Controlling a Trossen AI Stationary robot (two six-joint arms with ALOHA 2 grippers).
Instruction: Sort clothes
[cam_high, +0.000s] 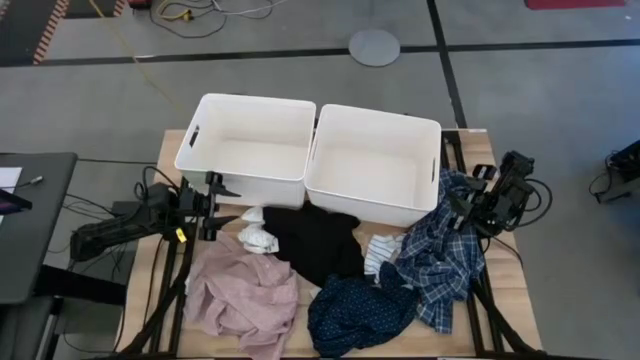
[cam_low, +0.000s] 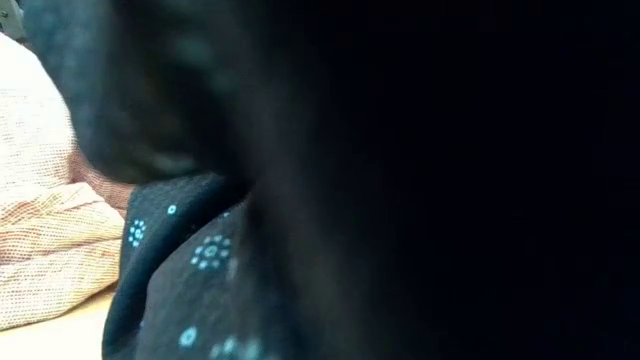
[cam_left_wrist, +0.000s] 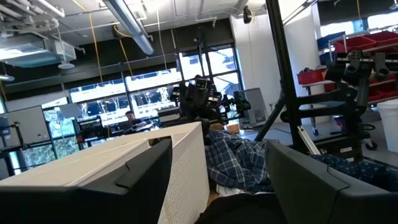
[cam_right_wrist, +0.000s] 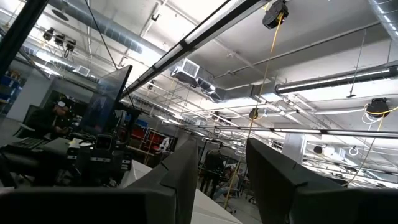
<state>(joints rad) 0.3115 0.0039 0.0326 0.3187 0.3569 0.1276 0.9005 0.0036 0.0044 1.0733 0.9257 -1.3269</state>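
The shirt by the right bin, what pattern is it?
Blue-white plaid shirt, clearest in the high view.

High view: overhead, whole table (cam_high: 500, 300). Low view: table level, pressed against navy dotted garment (cam_low: 190, 290), probably mostly blocked. Wrist views: level, facing room; left shares plaid shirt (cam_left_wrist: 239, 163).

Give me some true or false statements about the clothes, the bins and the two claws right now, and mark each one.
1. Both white bins have clothes in them. False: both look empty.
2. The pink garment lies on the table on the left arm's side. True.
3. The left claw grips the black garment. False: it is open and holds nothing.
4. The plaid shirt lies below the right claw. True.
5. The dotted navy garment sits inside a bin. False: it lies on the table.
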